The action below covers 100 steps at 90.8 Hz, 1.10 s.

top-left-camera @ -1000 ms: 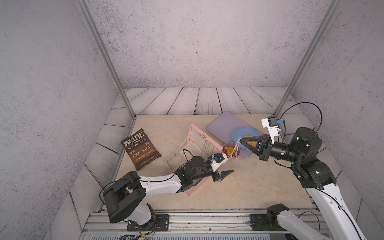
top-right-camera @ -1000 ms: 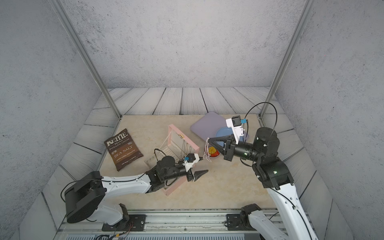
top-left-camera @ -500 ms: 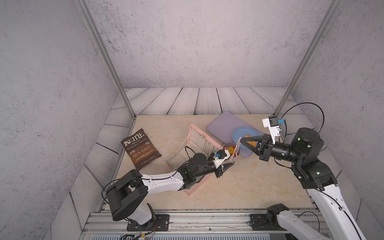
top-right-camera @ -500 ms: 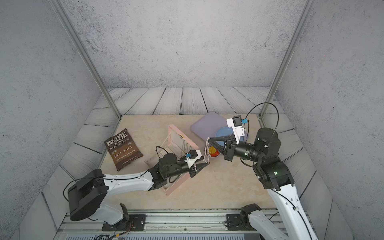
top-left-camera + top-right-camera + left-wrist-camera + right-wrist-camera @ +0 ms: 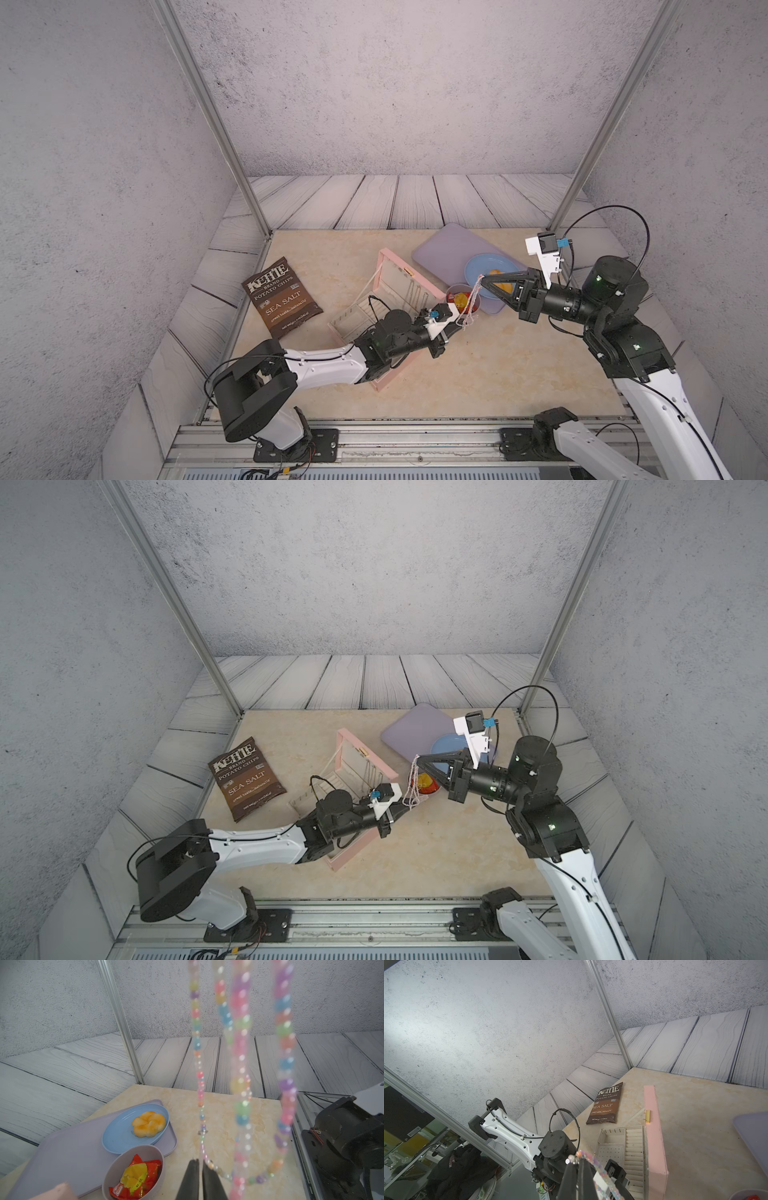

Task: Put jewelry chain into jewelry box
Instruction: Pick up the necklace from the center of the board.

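Both top views: the jewelry chain [image 5: 469, 304], a pastel bead strand, hung over the table's middle, just beside the open jewelry box [image 5: 399, 286] and outside it.
Left wrist: the left gripper [image 5: 199, 1167] was pinched narrow on one low loop.
Right wrist: the right gripper [image 5: 578, 1164] clamped the strand's top.

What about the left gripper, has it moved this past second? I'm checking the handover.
Yes: the left gripper has moved toward the bowl and shut on the jewelry chain.

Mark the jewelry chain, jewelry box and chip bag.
jewelry chain [image 5: 242, 1109]: left wrist view, a bead on the middle strand.
jewelry box [image 5: 654, 1136]: right wrist view, pink edge of the lid.
chip bag [image 5: 282, 297]: a top view, middle of its front.
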### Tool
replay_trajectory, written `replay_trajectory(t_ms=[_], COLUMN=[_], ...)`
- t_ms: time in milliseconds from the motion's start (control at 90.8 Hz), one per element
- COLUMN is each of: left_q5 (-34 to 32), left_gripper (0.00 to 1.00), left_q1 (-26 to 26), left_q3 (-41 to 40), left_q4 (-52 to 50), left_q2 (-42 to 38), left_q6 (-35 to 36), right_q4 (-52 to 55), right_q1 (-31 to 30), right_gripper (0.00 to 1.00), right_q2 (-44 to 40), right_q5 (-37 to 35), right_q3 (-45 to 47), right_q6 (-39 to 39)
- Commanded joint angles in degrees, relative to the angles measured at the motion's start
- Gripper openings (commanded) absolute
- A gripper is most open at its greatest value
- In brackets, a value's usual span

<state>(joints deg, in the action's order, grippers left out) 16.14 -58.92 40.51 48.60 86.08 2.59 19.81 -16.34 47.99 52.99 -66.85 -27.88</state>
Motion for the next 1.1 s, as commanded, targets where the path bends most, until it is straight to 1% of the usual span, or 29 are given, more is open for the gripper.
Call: replay_trajectory(t_ms=[0,33,88,440,495,561,627,683,716,914,991,1090], left_q5=[-0.4,-0.6,-1.0,-0.8,-0.7,-0.8,-2.3,-3.8,-4.8,-10.1,-9.9,-8.8], left_gripper=[0.08,0.06,0.00,0.00,0.00,0.00,0.00,0.00,0.00,0.00,0.00,0.00], left_q1=[-0.2,-0.2,-0.2,-0.2,-0.2,-0.2,-0.2,-0.2,-0.1,0.0,0.3,0.5], left_q3=[-0.5,-0.6,-0.7,-1.3,-1.8,-2.4,-3.1,-3.7,-4.2,-6.5,-6.2,-5.5], left_q4=[2.6,2.6,2.7,3.7,3.4,1.2,-4.4,-9.0,-13.3,-31.9,-38.2,-44.1], left_q2=[-0.2,-0.2,-0.3,0.2,-0.3,-2.1,-5.0,-8.0,-9.9,-21.9,-25.4,-28.5], left_q6=[-0.3,-0.5,-0.7,-1.3,-1.5,-1.7,-2.4,-3.1,-3.5,-6.6,-7.8,-10.3], right_q4=[-1.6,-1.6,-1.6,-3.3,-1.4,3.1,6.8,7.7,7.6,5.0,2.4,-2.4], right_q1=[-0.1,-0.1,-0.1,-0.1,-0.1,-0.2,-0.1,-0.1,-0.1,-0.1,-0.1,-0.2], right_gripper=[0.00,0.00,0.00,0.00,0.00,0.00,0.00,0.00,0.00,0.00,0.00,0.00], right_q2=[-0.8,-0.8,-0.9,-1.5,-1.7,-1.7,-1.8,-1.7,-1.8,-2.1,-2.2,-2.3], right_q5=[-0.2,-0.1,-0.1,-1.1,-2.3,-5.8,-9.8,-11.1,-11.0,-9.7,-8.4,-6.5], right_q3=[0.1,0.1,0.2,1.2,0.8,0.1,0.5,1.5,2.2,7.9,11.0,16.6], right_q6=[-0.6,-0.7,-0.6,-2.7,-1.1,1.8,4.4,4.9,4.9,3.0,1.4,-1.4])
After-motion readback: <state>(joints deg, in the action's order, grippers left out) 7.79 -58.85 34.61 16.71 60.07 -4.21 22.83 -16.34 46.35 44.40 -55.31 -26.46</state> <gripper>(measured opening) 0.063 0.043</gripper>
